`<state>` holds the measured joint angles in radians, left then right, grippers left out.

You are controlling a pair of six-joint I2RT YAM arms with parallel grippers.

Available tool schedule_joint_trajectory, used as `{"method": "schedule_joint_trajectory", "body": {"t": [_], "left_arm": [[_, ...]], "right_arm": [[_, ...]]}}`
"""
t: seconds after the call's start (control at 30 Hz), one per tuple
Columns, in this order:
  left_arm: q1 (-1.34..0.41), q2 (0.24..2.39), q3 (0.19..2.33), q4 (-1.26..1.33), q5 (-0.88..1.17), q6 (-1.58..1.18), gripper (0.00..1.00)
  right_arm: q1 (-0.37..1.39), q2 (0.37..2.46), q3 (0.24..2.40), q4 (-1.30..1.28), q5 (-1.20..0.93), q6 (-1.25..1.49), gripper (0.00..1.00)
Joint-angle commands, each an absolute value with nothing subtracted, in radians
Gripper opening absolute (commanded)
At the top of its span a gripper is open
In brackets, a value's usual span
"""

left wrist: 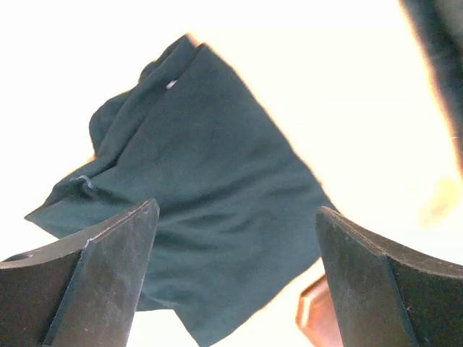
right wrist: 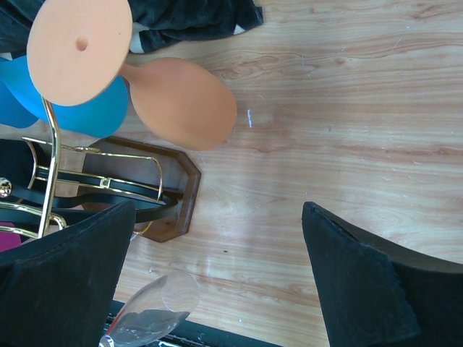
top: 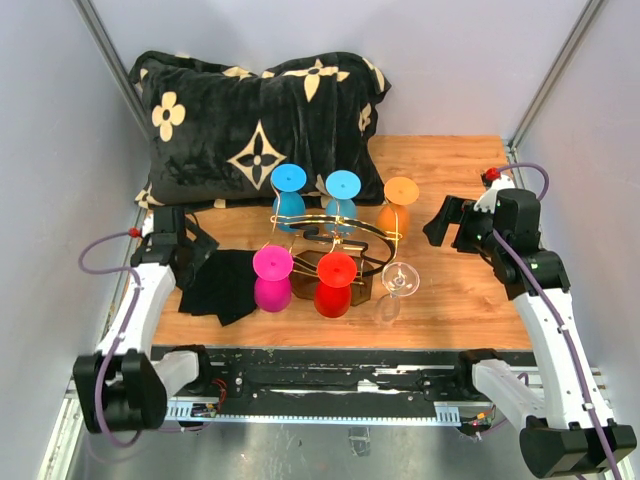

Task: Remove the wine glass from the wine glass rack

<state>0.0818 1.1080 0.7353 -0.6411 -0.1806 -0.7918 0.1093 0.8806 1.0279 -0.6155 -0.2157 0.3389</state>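
Left wrist view was blown out — bench (left wrist: 347,108) washed to white, no grain readable. Black cloth (left wrist: 195,181) had its lower corners behind the fingers of the left claw (left wrist: 237,213). A brown bit (left wrist: 318,318) at the btm edge was cut off; couldn't tell what. Dark blur (left wrist: 441,43) top right, unidentifiable. Right wrist view: clear wine glass (right wrist: 155,311) was cut by the btm edge; wine glass rack (right wrist: 177,188) and a blue glass (right wrist: 87,119) ran off the left edge. Top view — rack base mostly hid behind red glass (top: 335,285) & pink glass (top: 272,280).
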Motion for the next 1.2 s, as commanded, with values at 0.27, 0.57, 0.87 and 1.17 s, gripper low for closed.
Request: {"method": "schedule_joint_trajectory", "body": {"t": [0.27, 0.57, 0.87, 1.17], "left_arm": [[-0.073, 1.123, 0.672, -0.573, -0.006, -0.805, 0.95], [-0.295, 1.222, 0.720, -0.633, -0.095, -0.830, 0.97], [-0.223, 1.443, 0.683, -0.586, -0.072, -0.839, 1.00], [0.225, 1.330, 0.726, -0.628, -0.190, -0.749, 1.00]], "right_arm": [[0.132, 0.882, 1.051, -0.598, -0.218, 0.343, 0.98], [0.132, 0.871, 1.034, -0.597, -0.211, 0.352, 0.98], [0.132, 0.853, 1.038, -0.611, -0.202, 0.345, 0.99], [0.132, 0.851, 1.022, -0.605, -0.202, 0.345, 0.98]]}}
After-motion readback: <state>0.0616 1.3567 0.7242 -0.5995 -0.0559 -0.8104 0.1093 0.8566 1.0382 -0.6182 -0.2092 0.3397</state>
